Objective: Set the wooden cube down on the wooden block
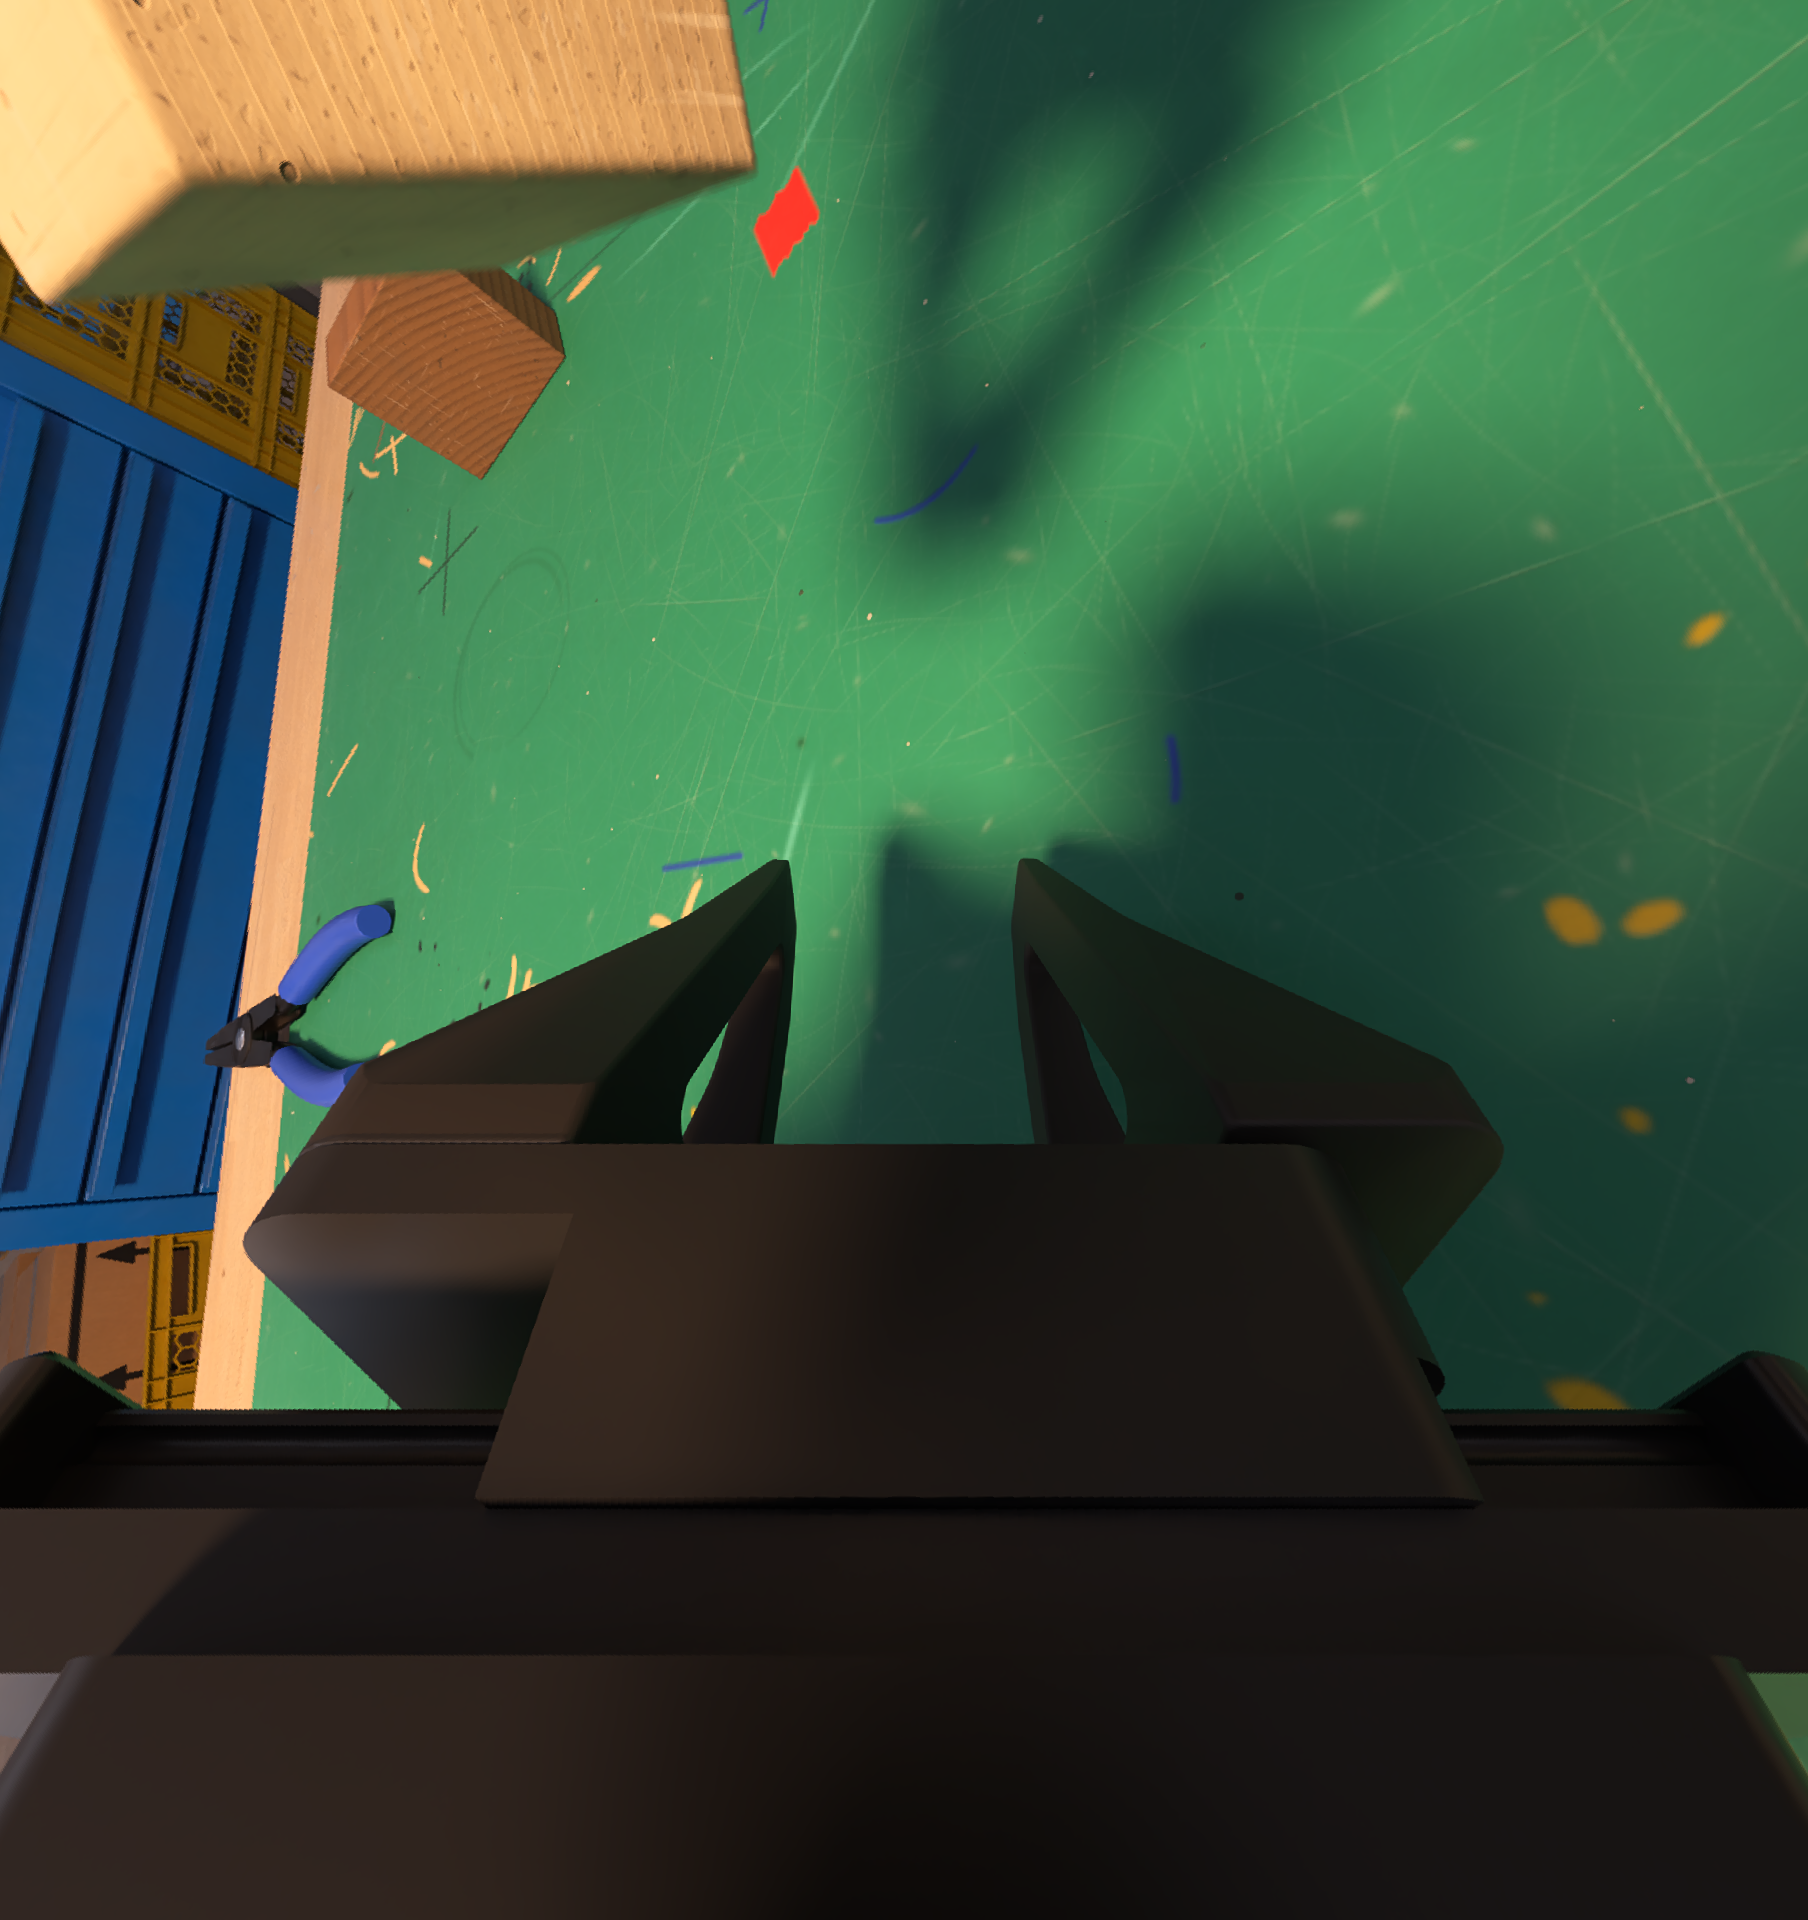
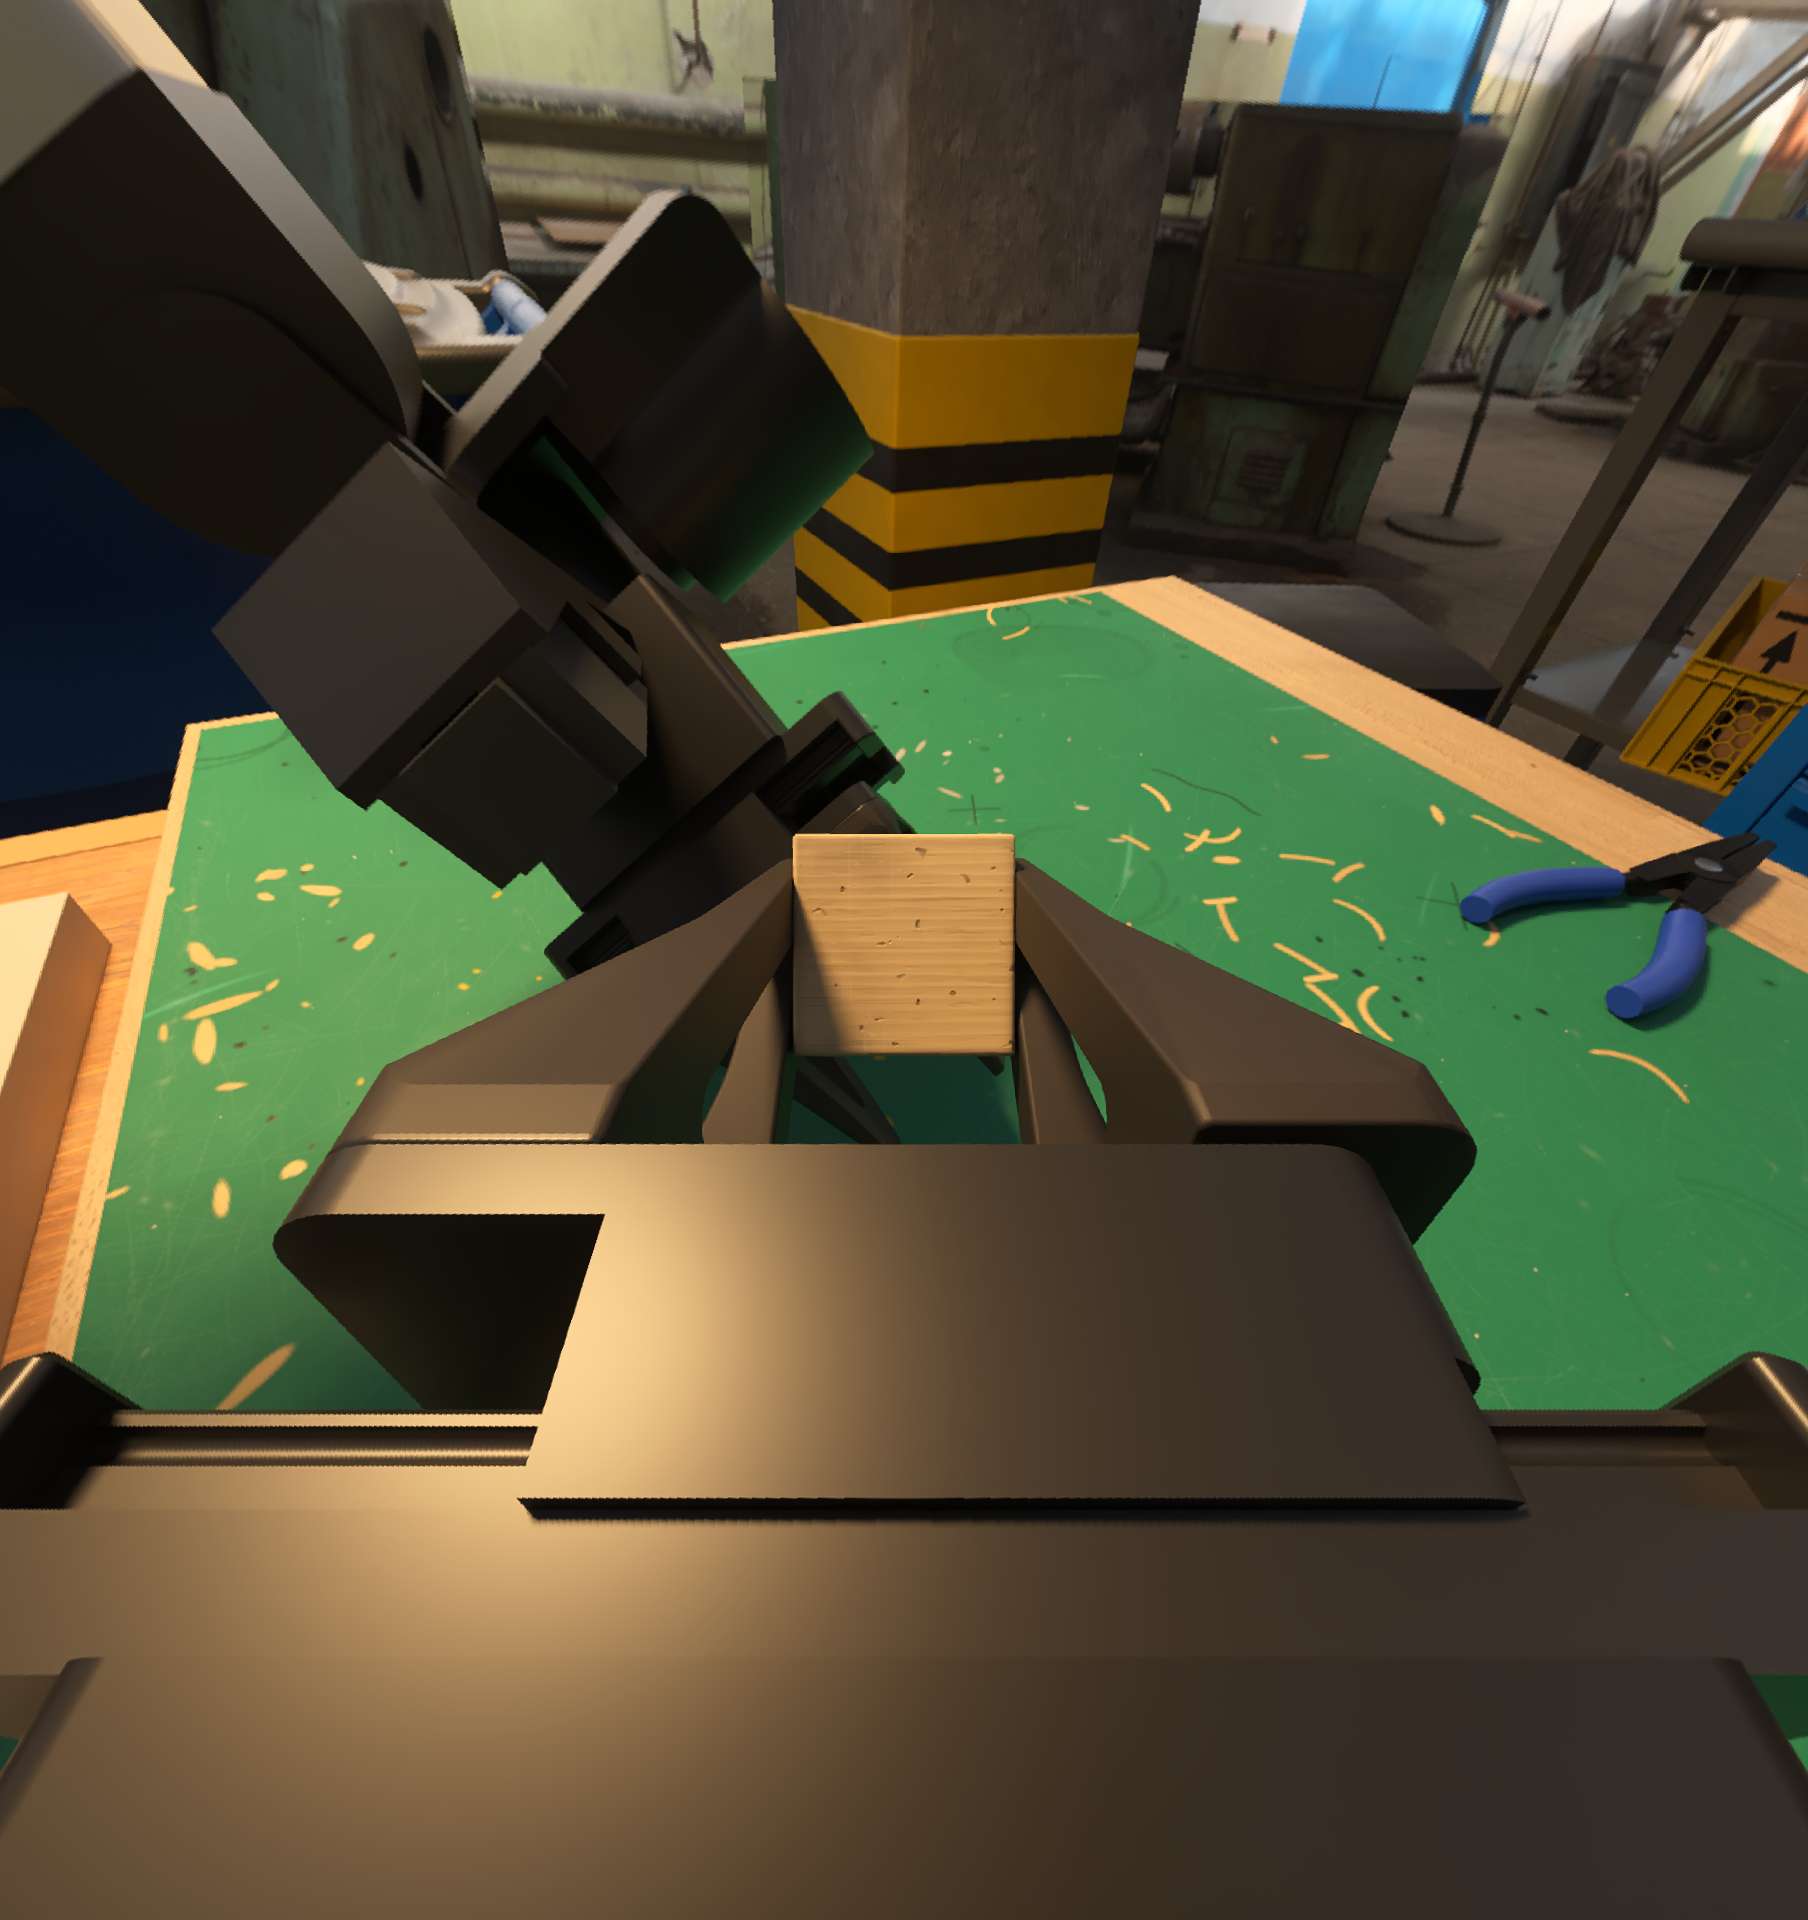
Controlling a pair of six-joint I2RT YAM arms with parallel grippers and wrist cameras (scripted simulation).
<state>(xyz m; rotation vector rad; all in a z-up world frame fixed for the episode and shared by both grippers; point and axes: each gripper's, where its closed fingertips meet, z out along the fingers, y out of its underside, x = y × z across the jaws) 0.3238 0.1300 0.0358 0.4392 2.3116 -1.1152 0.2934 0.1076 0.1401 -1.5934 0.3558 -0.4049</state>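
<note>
My right gripper [image 2: 903,873] is shut on a pale wooden cube [image 2: 903,940] and holds it above the green mat [image 2: 1295,1195]. The same pale cube shows large at the top left of the left wrist view [image 1: 339,114], off the mat. Just below it in that view, a smaller reddish-brown wooden block [image 1: 443,364] rests on the mat near the table's edge. My left gripper [image 1: 905,868] is open and empty over bare mat, well away from both. The brown block is hidden in the right wrist view.
Blue-handled pliers [image 2: 1627,914] lie at the mat's edge, also in the left wrist view [image 1: 297,1008]. The left arm [image 2: 464,571] reaches in just behind the held cube. A red mark [image 1: 786,218] is on the mat. Blue cabinet [image 1: 100,779] and yellow crates [image 1: 204,364] stand beyond the table.
</note>
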